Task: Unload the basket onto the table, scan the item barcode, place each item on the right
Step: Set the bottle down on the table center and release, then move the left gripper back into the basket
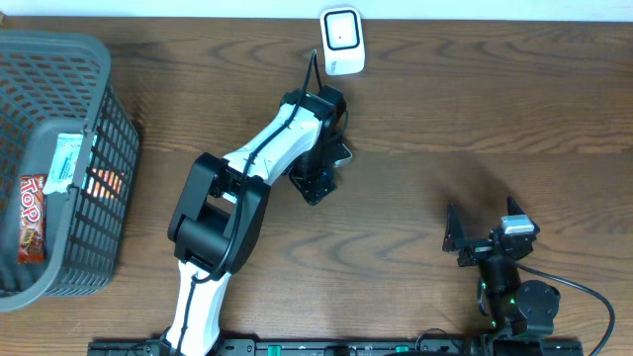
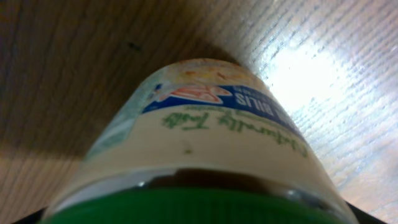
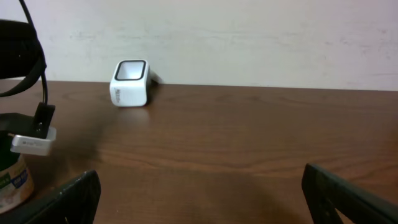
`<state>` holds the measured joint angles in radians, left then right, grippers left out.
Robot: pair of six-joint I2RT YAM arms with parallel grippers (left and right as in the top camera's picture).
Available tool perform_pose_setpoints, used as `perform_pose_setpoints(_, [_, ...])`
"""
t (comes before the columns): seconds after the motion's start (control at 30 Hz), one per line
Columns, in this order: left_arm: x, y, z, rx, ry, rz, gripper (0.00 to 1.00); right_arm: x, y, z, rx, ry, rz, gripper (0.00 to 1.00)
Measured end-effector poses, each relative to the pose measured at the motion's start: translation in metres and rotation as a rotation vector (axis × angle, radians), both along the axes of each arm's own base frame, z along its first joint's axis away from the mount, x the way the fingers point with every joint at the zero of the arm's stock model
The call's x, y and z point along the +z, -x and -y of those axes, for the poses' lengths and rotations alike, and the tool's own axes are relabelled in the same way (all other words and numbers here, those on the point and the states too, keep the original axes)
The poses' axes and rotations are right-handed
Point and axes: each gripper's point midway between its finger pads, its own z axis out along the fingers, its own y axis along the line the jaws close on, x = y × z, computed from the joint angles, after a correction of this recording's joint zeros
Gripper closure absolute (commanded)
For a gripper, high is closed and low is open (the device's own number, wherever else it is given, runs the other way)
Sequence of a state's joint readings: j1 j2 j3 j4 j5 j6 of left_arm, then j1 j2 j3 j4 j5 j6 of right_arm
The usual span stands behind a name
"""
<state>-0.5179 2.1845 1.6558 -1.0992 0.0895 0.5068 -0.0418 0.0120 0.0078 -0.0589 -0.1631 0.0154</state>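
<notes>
Hanging over the middle of the counter [image 1: 495, 119], the left pincer [image 1: 321, 176] is seen directly above a green-lidded jar [image 2: 205, 137], which fills the left wrist view and is glimpsed under that pincer at the left edge of the right wrist view. Whether the jar is grasped or released cannot be told, since the fingers are mostly hidden. The right pincer [image 3: 200, 177] is held spread wide and empty, raised over the counter, well apart from the white scanner [image 1: 342, 40] set at the far edge.
</notes>
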Motion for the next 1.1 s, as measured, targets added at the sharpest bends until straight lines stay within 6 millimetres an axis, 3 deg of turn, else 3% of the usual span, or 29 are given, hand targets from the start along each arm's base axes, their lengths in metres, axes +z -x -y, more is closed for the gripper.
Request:
perform_pose_setpoints(0.27, [0.008,0.007,-0.015,-0.015,-0.074,-0.022,0.02,0.000,0.000,0.000,0.000,0.000,0.000,0.01])
perform_pose_setpoints(0.4, [0.035,-0.005,-0.008,-0.015,-0.041,0.063,0.02,0.000,0.000,0.000,0.000,0.000,0.000,0.01])
perform_pose_setpoints(0.53, [0.099,-0.011,0.004,-0.019,0.048,0.222,0.02,0.000,0.000,0.000,0.000,0.000,0.000,0.01])
perform_pose_setpoints(0.67, [0.190,-0.018,0.012,0.037,0.190,0.476,0.02,0.000,0.000,0.000,0.000,0.000,0.000,0.01])
perform_pose_setpoints(0.73, [0.235,-0.025,0.001,0.125,0.243,0.624,0.02,0.000,0.000,0.000,0.000,0.000,0.000,0.01])
perform_pose_setpoints(0.8, [0.281,-0.034,-0.025,0.264,0.287,0.780,0.02,0.000,0.000,0.000,0.000,0.000,0.000,0.01])
perform_pose_setpoints(0.87, [0.326,-0.040,-0.072,0.463,0.315,0.931,0.02,0.000,0.000,0.000,0.000,0.000,0.000,0.01])
perform_pose_setpoints(0.93, [0.361,-0.039,-0.136,0.710,0.313,1.053,0.02,0.000,0.000,0.000,0.000,0.000,0.000,0.01])
perform_pose_setpoints(1.0, [0.380,-0.025,-0.212,1.014,0.274,1.142,0.02,0.000,0.000,0.000,0.000,0.000,0.000,0.01])
perform_pose_setpoints(1.1, [0.378,0.017,-0.314,1.487,0.158,1.186,0.02,0.000,0.000,0.000,0.000,0.000,0.000,0.01])
